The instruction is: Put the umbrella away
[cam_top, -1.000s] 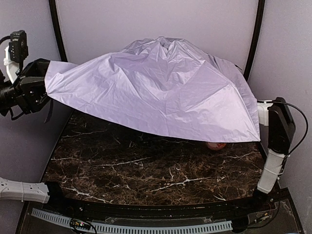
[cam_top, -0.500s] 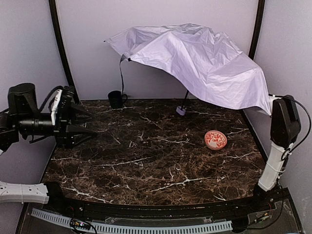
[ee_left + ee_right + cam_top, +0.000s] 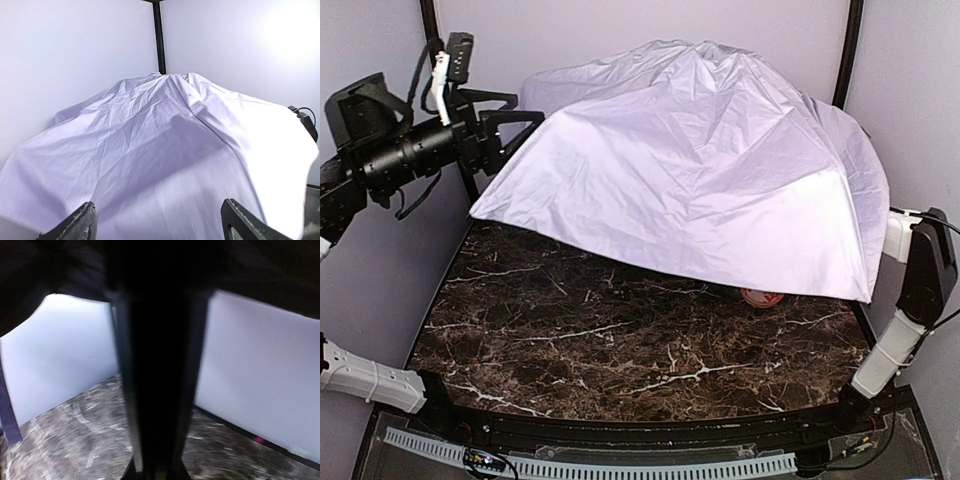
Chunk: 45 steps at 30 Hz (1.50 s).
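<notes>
Umbrella: open, its pale lavender canopy spread over your table from 11 to 3 o'clock, near rim sagging low.
Left gripper: raised at 10 o'clock, fingers apart, holding nothing, just beside the canopy's edge.
Right gripper: hidden under the fabric near its middle; you cannot tell its state.
Table: dark brown marble, white-veined.
Bowl: red, peeking from under the canopy at 3 o'clock.
Room: pale walls, black corner posts.
</notes>
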Tool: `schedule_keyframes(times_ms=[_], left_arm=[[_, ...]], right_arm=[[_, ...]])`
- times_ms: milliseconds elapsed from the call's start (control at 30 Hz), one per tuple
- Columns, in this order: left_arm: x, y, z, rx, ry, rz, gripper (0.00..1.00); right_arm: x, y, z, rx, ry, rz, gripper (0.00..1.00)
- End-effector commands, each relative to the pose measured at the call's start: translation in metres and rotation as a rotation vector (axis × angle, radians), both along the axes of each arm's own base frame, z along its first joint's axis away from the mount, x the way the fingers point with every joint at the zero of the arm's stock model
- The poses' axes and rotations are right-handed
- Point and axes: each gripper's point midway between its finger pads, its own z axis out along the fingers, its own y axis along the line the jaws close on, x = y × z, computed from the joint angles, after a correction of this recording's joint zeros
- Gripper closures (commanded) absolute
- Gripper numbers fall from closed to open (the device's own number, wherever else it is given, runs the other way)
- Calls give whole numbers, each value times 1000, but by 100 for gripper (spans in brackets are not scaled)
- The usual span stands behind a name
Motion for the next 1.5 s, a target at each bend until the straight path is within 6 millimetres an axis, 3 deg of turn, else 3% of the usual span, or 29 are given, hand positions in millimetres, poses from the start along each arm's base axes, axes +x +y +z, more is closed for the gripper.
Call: schedule_keyframes(times_ms=[0, 200, 367, 500, 600, 767, 833, 900, 933, 1033, 1167, 1333, 1367, 1433, 1467], left_arm=[[18, -28, -8, 21, 77, -33, 12], [34, -26, -36, 30, 120, 45, 10], [44, -42, -91, 68, 163, 25, 5], [47, -43, -106, 45, 145, 11, 2], [40, -49, -122, 36, 161, -47, 2], [33, -52, -141, -7, 172, -92, 10], [36, -49, -153, 9, 181, -65, 17], [36, -45, -158, 21, 178, -49, 31], [33, -43, -157, 19, 167, -52, 39], [22, -38, -146, -3, 121, -80, 63], [14, -31, -138, -28, 95, -92, 86], [12, -19, -137, 5, 82, -52, 97], [12, -16, -138, 15, 79, -37, 97], [11, -10, -135, 23, 69, -20, 100], [12, -7, -134, 24, 64, -10, 100]], right_arm=[[-52, 46, 17, 10, -139, 161, 100], [-103, 101, 3, 59, -151, 279, 100], [-153, 153, -23, 3, -197, 393, 100], [-197, 192, -42, -81, -271, 473, 100], [-219, 211, -47, -103, -282, 535, 100], [-235, 233, -64, -119, -258, 602, 100], [-236, 234, -64, -97, -254, 592, 100], [-235, 232, -64, -66, -244, 580, 100], [-236, 231, -65, -61, -237, 580, 95], [-236, 228, -77, -76, -207, 577, 75], [-238, 220, -85, -71, -157, 576, 41], [-234, 186, -107, -98, -61, 494, 1], [-237, 172, -107, -87, -35, 478, 0], [-240, 147, -124, -101, 21, 444, 0], [-243, 131, -121, -94, 31, 432, 0]])
